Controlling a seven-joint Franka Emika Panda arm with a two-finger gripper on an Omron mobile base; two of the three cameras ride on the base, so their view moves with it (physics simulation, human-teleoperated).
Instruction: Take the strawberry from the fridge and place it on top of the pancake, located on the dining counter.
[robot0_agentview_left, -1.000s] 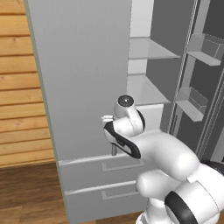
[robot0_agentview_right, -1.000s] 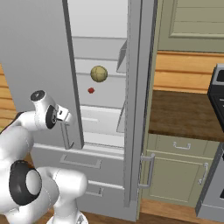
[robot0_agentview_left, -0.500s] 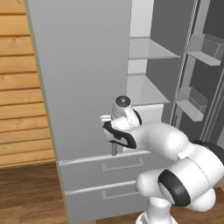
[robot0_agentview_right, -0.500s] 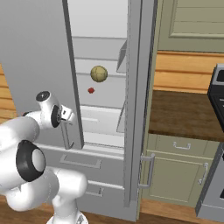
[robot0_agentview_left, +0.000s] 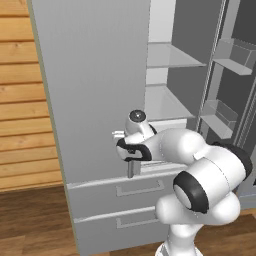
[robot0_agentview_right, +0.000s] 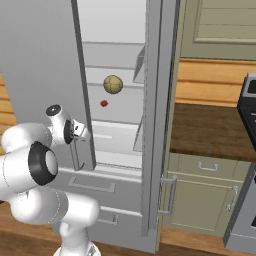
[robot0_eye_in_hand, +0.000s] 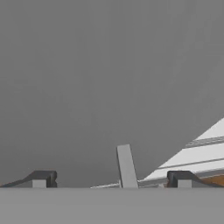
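The fridge (robot0_agentview_left: 95, 90) stands with its left door (robot0_agentview_right: 40, 65) closed, white shelves inside. On a middle shelf lies the tiny dark-red strawberry (robot0_agentview_right: 104, 103), just below a larger yellow-green ball (robot0_agentview_right: 113, 84). My gripper (robot0_agentview_left: 125, 147) (robot0_agentview_right: 82, 131) is open at the upper end of that door's vertical bar handle (robot0_agentview_right: 77, 156). In the hand view the handle (robot0_eye_in_hand: 127, 166) rises between the spread fingertips (robot0_eye_in_hand: 43, 178), with the grey door face close ahead; no pad touches it. The pancake and the dining counter are out of view.
Two fridge drawers (robot0_agentview_left: 125, 195) lie below the door. The right fridge door (robot0_agentview_left: 235, 75) stands open with bins. To the right are a brown worktop (robot0_agentview_right: 210, 130) over green cabinets (robot0_agentview_right: 205, 195) and a stove edge (robot0_agentview_right: 247, 150). A wooden wall (robot0_agentview_left: 20, 100) is on the left.
The hand has stayed at the door handle's upper end while the arm's elbow has swung up closer behind it. The door and the fruit have not moved.
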